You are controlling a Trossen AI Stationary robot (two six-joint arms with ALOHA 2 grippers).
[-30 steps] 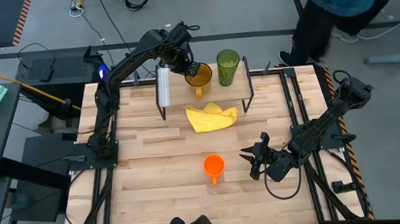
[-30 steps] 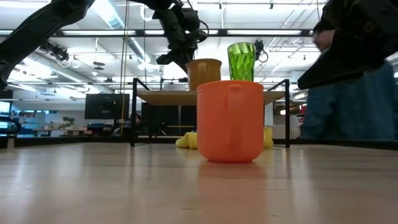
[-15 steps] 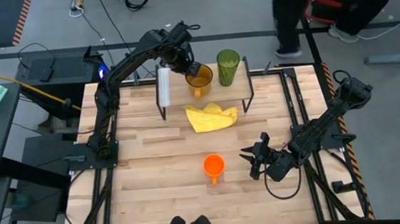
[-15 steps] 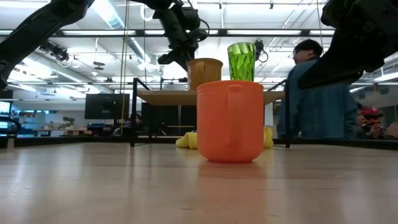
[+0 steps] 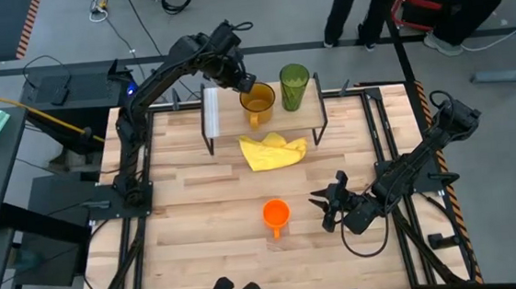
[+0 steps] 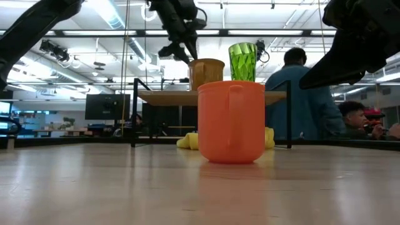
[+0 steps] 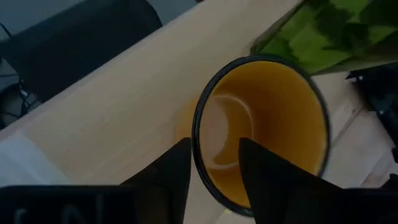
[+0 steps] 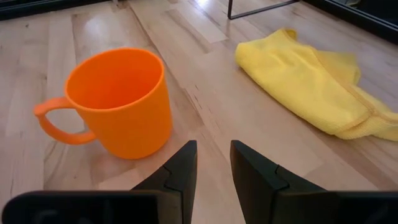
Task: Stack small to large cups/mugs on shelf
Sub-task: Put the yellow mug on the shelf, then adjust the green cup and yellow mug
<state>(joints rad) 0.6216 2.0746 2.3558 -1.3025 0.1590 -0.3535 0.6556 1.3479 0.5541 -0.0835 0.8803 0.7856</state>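
The amber-yellow mug (image 5: 256,99) stands upright on the shelf (image 5: 279,122), with the tall green tumbler (image 5: 294,86) to its right. My left gripper (image 5: 237,75) hangs open just above the mug's left rim (image 7: 200,134), one finger on each side of the rim line and clear of it in the low view (image 6: 180,51). The small orange mug (image 5: 276,214) stands on the table near the front. My right gripper (image 5: 324,204) waits open to its right, fingers (image 8: 186,162) pointing toward it, apart from it.
A yellow cloth (image 5: 273,150) lies crumpled on the table just in front of the shelf. Black frame rails (image 5: 381,125) run along the table's sides. People stand beyond the far edge (image 6: 294,94). Bare tabletop lies at the left (image 5: 188,196).
My left gripper has let go of the amber-yellow mug's rim and risen above it, shifting slightly toward the far left. The mug stays upright on the shelf. People have walked about behind the table.
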